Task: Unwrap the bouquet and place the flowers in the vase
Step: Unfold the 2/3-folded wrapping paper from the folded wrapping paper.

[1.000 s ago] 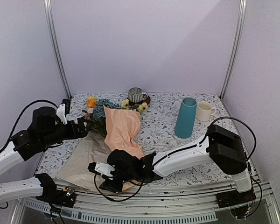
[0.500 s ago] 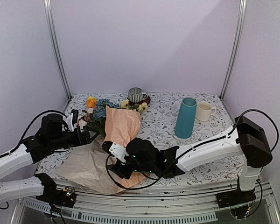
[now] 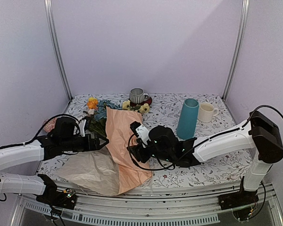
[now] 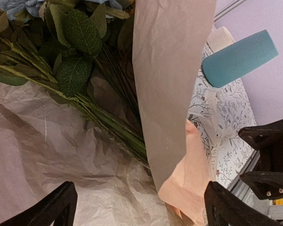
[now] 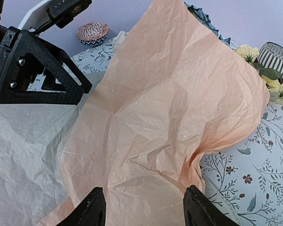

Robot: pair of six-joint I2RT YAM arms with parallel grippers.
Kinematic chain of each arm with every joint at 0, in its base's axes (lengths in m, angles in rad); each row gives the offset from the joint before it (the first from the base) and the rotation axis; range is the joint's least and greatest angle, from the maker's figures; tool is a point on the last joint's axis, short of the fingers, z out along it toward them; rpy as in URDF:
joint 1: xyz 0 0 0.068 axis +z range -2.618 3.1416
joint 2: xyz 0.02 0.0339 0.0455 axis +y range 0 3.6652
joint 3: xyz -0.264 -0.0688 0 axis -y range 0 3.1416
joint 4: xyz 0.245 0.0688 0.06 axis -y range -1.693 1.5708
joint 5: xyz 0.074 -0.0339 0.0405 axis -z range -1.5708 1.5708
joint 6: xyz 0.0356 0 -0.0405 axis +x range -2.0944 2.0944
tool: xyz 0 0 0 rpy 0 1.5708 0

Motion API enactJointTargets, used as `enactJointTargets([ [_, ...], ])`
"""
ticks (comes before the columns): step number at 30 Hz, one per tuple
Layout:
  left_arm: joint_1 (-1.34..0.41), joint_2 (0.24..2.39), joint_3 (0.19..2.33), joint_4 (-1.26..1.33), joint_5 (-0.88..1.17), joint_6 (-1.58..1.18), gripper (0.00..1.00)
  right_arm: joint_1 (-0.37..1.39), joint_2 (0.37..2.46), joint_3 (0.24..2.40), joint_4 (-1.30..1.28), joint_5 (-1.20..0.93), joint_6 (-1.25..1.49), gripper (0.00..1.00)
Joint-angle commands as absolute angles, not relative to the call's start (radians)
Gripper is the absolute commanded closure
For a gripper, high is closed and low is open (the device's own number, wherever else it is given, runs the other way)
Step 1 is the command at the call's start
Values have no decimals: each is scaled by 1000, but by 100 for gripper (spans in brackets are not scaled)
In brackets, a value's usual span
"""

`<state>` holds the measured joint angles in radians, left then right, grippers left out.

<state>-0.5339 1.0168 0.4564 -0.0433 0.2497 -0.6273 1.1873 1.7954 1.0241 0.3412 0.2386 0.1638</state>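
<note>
The bouquet lies half unwrapped at the left of the table. Its peach-pink paper is spread open, with a raised flap. The flowers point to the back, and their green stems and leaves lie bare on the greyish inner sheet. My left gripper is open wide just short of the stem ends, touching nothing. From the right, my right gripper hovers open over the peach paper. The teal vase stands upright at the right.
A cream mug stands next to the vase. A striped grey cup sits at the back on a dark saucer, with yellow blooms beside it. A small patterned bowl lies at the far left.
My right gripper has pulled back from the front edge toward the table's middle, and the peach paper now lies spread wider. My left gripper has moved right toward the stems.
</note>
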Motion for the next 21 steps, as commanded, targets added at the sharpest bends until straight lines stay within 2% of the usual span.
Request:
enactJointTargets([
  [1, -525, 1065, 486, 11, 247, -594, 4, 1185, 1748, 994, 379, 269, 201, 42],
  [5, -526, 1119, 502, 31, 259, -586, 6, 1184, 1746, 985, 384, 271, 203, 42],
  [11, -526, 1191, 527, 55, 287, -581, 20, 1183, 1741, 974, 392, 270, 206, 42],
  [16, -527, 1204, 542, 94, 346, -582, 68, 1181, 1737, 964, 393, 275, 205, 42],
  [21, -528, 1192, 566, 146, 478, -614, 92, 1181, 1714, 947, 392, 308, 204, 42],
])
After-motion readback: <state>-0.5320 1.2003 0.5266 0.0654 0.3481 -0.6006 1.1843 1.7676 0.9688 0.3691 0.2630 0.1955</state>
